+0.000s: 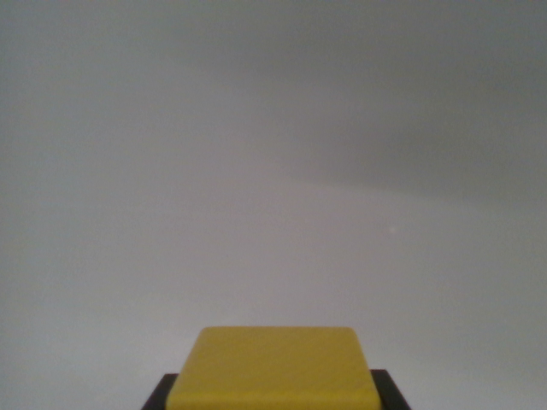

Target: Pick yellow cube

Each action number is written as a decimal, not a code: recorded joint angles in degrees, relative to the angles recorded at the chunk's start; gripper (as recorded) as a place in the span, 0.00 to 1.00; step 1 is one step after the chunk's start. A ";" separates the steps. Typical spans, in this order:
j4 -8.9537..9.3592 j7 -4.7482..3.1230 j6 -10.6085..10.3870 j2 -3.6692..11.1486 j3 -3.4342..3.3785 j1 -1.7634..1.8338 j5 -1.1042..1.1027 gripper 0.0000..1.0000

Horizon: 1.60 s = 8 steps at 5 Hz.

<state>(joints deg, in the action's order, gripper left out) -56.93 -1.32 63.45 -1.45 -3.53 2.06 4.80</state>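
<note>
Most of the wrist view is filled by a plain, pale grey surface [273,171], soft and out of focus; whether it is a tabletop or a backdrop cannot be told, since no edge or texture is seen on it. A broad, darker band of shadow is laid across the upper part toward the wrist view's right, fading downward into a lighter tone.

The yellow cube [273,367] is seen at the bottom centre of the view, very close to the camera. Only its upper face is shown, with rounded corners at the far side; the near part is cut off by the lower edge of the picture, so its full shape and height cannot be judged.

Dark parts of the hand [273,395] are glimpsed just beside the cube at both lower corners, as small black slivers, one [161,393] on the wrist view's left and one [389,391] on the wrist view's right. The cube lies between them. They meet its sides, and the hand is clenched on the cube.
</note>
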 joint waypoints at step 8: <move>-7.23 0.56 10.72 -3.50 0.17 -0.09 -0.21 1.00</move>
<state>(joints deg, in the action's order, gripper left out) -64.16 -0.76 74.17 -4.95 -3.36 1.97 4.58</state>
